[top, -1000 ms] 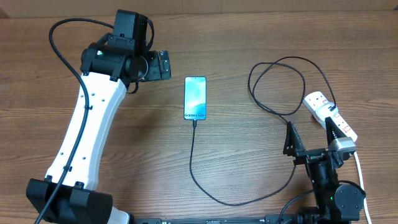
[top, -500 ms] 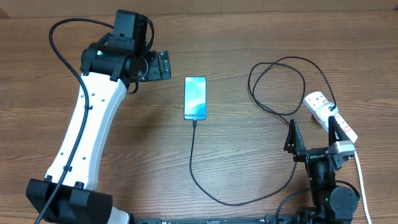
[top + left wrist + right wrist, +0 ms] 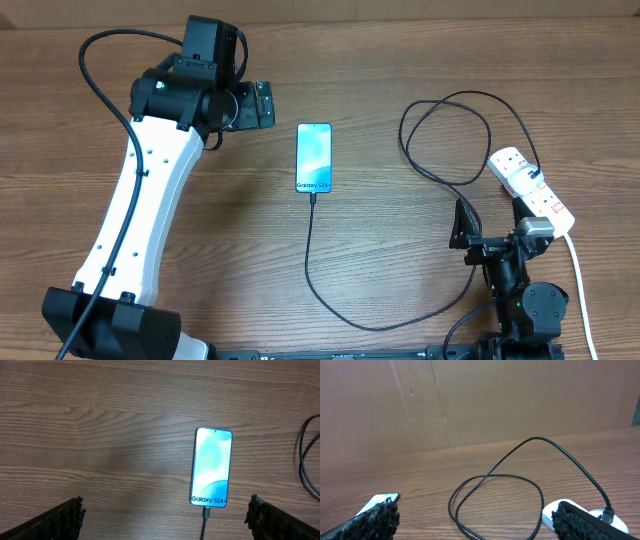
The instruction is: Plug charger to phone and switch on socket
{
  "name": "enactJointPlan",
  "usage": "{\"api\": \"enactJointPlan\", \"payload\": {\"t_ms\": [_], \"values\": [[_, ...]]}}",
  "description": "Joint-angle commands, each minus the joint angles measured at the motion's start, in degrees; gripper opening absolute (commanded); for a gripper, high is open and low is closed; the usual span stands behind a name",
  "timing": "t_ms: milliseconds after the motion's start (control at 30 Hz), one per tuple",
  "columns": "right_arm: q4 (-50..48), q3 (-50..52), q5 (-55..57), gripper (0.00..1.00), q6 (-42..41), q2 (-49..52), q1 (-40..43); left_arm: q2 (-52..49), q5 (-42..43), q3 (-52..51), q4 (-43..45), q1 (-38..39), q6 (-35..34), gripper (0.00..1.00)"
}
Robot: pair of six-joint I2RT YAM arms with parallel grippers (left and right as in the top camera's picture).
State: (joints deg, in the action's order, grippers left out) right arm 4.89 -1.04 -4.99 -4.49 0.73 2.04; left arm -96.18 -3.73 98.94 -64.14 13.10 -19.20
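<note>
Wood grain seen on table (image 3: 400, 80): brown, matt, finely streaked. Screen of phone (image 3: 313, 158) read as glass, glossy, smooth. Sheath of charger (image 3: 307, 245) noted black, smooth, dull, plastic-looking. Body of socket (image 3: 528, 185) taken as white plastic, smooth, slight gloss. Shell of left arm (image 3: 140, 210) seen white, smooth, faint sheen; joint housings matt black. On left gripper (image 3: 165, 510), pads (image 3: 62, 520) shown black, coarse, grainy. Same rough black surface seen on right gripper (image 3: 475, 515). Behind, back wall (image 3: 495, 400) read as brown cardboard, matt, creased.
</note>
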Motion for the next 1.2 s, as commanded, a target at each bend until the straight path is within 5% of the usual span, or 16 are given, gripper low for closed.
{"api": "enactJointPlan", "payload": {"t_ms": [0,500,1167], "values": [[-0.2,0.6,0.9,1.00,0.1,-0.6,-0.4,-0.5,-0.7,0.2,0.0,0.0,-0.5,0.99],[-0.1,0.6,1.6,1.00,9.1,-0.6,-0.4,-0.5,-0.7,0.2,0.0,0.0,-0.5,1.00],[-0.2,0.6,1.9,1.00,9.1,-0.6,-0.4,-0.5,-0.7,0.2,0.0,0.0,-0.5,1.00]]}}
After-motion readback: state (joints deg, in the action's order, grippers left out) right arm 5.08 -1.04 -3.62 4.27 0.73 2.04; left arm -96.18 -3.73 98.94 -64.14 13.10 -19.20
